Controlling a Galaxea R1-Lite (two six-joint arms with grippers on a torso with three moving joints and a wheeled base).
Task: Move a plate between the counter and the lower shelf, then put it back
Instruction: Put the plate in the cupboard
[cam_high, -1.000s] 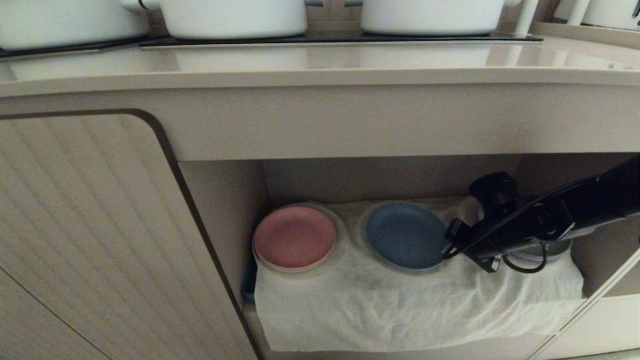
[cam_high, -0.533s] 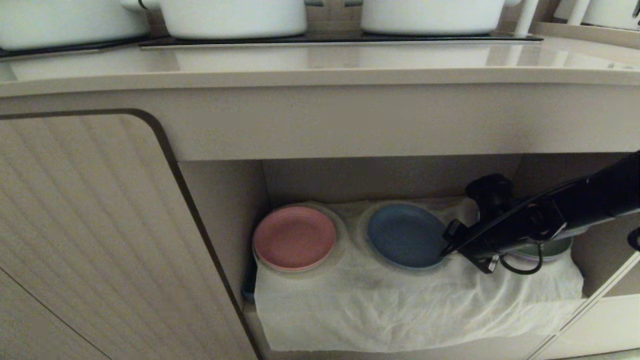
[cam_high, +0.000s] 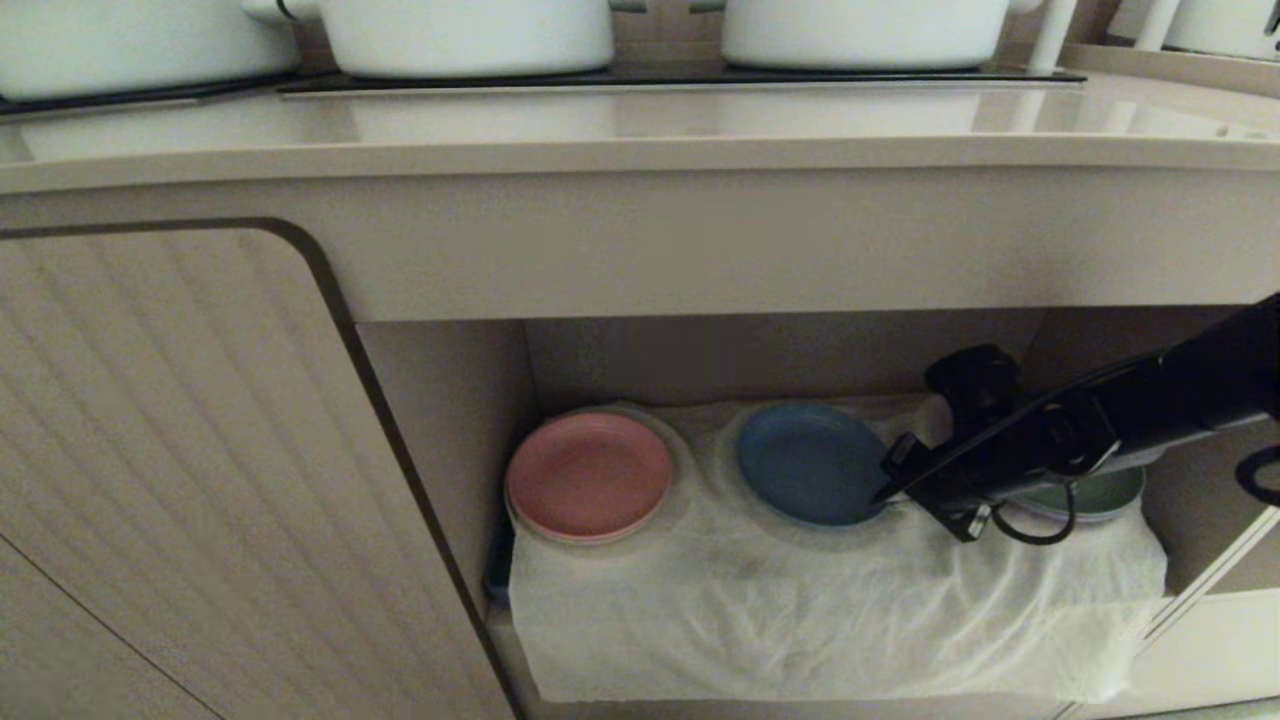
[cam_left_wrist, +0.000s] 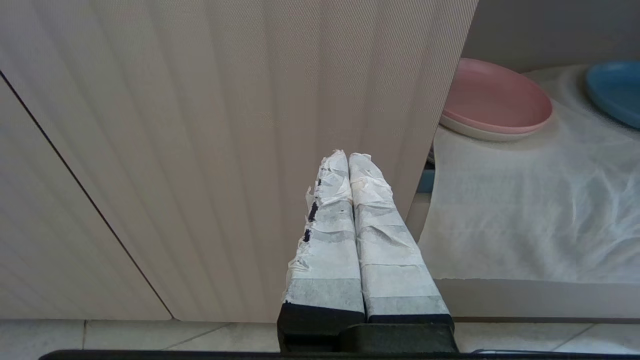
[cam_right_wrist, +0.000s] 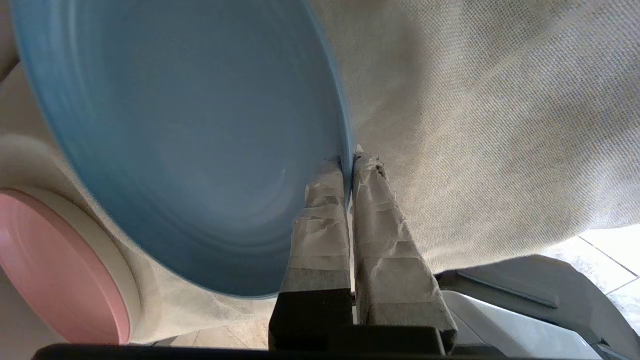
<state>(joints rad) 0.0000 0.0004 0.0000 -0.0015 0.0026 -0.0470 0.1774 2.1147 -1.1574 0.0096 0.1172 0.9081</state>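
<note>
The counter (cam_high: 640, 130) ran across the top of what we saw from the head camera, white pots (cam_high: 465, 35) standing on its black hob panels (cam_high: 680, 78). Beneath it, at 9 o'clock, a ribbed cabinet door (cam_high: 170, 470) flanked the lower shelf (cam_high: 450, 400), where a white cloth (cam_high: 800, 610) lay draped. On that cloth we found three plates in a row: the pink plate (cam_high: 588, 476) at 9 o'clock, the blue plate (cam_high: 812, 464) in the middle, the green plate (cam_high: 1085, 494) at 3 o'clock, mostly hidden behind our right arm. Our right gripper (cam_right_wrist: 350, 161) reached in from 3 o'clock and pinched the blue plate's rim, taped fingers clamped on either side, the plate tilted up off the cloth on that edge. Our left gripper (cam_left_wrist: 348, 157) hung before the cabinet door, its fingers pressed together and holding nothing.
</note>
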